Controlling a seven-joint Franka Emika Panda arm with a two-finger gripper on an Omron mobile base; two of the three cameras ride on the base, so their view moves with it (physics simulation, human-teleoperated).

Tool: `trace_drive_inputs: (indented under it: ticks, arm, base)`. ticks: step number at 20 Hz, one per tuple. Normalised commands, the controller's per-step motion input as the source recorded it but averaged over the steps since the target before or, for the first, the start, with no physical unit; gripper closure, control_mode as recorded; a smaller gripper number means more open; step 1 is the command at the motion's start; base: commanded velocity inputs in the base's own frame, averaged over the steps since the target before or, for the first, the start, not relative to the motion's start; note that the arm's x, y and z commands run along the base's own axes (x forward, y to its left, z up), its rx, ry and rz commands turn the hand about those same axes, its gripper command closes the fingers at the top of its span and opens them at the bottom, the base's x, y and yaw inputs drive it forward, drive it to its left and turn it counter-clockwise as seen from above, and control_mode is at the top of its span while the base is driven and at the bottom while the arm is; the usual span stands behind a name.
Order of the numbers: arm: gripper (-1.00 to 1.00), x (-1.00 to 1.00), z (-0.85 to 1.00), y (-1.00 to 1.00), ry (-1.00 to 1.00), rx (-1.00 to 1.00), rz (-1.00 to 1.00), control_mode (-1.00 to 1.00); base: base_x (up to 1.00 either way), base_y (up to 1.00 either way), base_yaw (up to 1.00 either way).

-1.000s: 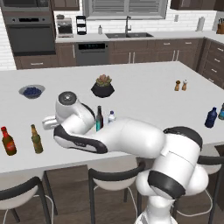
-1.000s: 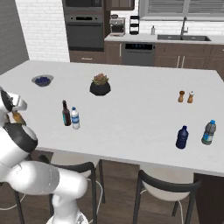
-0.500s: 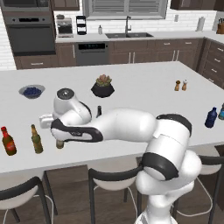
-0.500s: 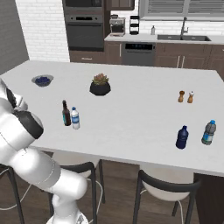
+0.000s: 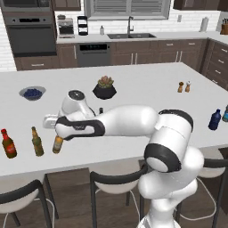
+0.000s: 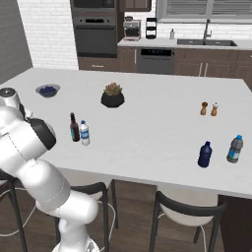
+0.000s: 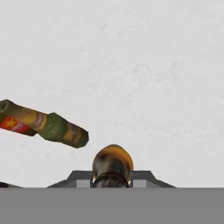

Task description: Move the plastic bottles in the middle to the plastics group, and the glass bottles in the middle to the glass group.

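**Inspector:** What is standing on the white surface (image 5: 147, 84)?

**Assistant:** A kitchen is showing behind, oven and sink along the back wall. A grey bowl (image 5: 32, 93) and a potted plant (image 5: 105, 87) are sitting toward the far side. The squat red-labelled bottle (image 5: 8, 144) and the olive-green bottle (image 5: 37, 142) are standing at the left front edge. The dark brown bottle (image 6: 74, 128) and the water bottle (image 6: 84, 133) are standing mid-surface, side by side.

**Inspector:** And the arm?

**Assistant:** It is reaching far left and low. The hand (image 5: 62, 135) is pinching the amber bottle (image 5: 58, 144) by its top (tilted, just right of the olive-green one).
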Motion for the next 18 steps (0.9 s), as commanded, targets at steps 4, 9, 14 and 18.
trace_drive_inputs:
  ticks: [4, 9, 14, 18]
  arm:
    - [1.0, 0.12, -0.13, 0.02, -0.01, 0.02, 0.0, -1.0]
    - [1.0, 0.23, -0.1, 0.09, 0.0, 0.0, 0.0, -1.0]
    - [1.0, 0.19, -0.16, 0.13, 0.0, 0.0, 0.0, -1.0]
    - [1.0, 0.16, -0.2, 0.24, 0.0, 0.0, 0.0, -1.0]
  base:
    - [0.0, 0.0, 0.0]
    - [0.0, 0.0, 0.0]
    - [0.0, 0.0, 0.0]
    - [0.0, 0.0, 0.0]
